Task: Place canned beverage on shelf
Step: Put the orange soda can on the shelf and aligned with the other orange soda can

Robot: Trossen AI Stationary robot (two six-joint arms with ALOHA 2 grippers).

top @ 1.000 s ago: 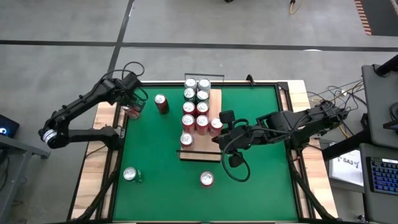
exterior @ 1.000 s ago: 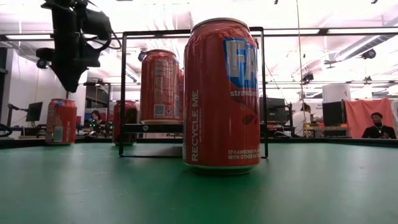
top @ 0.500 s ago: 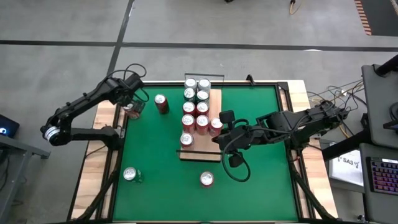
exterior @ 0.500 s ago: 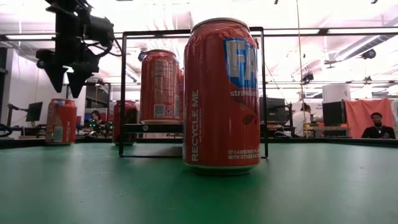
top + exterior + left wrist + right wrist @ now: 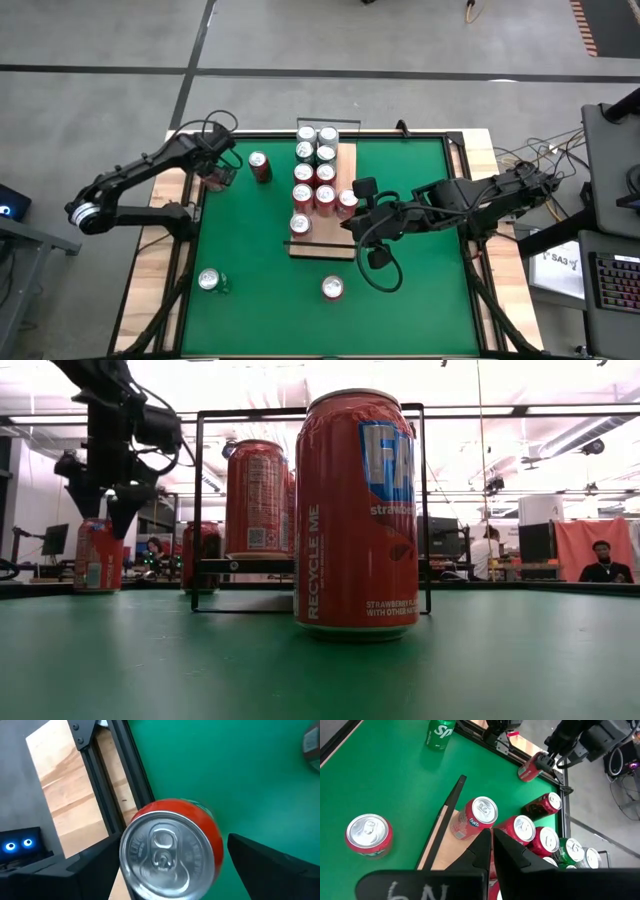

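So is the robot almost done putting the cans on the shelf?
Partly. Rows of cans already stand on the shelf. Right now the open left gripper hovers over a red can at the green mat's edge, not gripping it. Three loose cans wait on the mat. The right gripper sits shut beside the shelf.

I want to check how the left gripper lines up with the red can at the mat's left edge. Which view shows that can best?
The left wrist view: the red can fills it, lid up, between the open left gripper. The high view hides it under the gripper; the low view shows its side; the right wrist view shows it far off.
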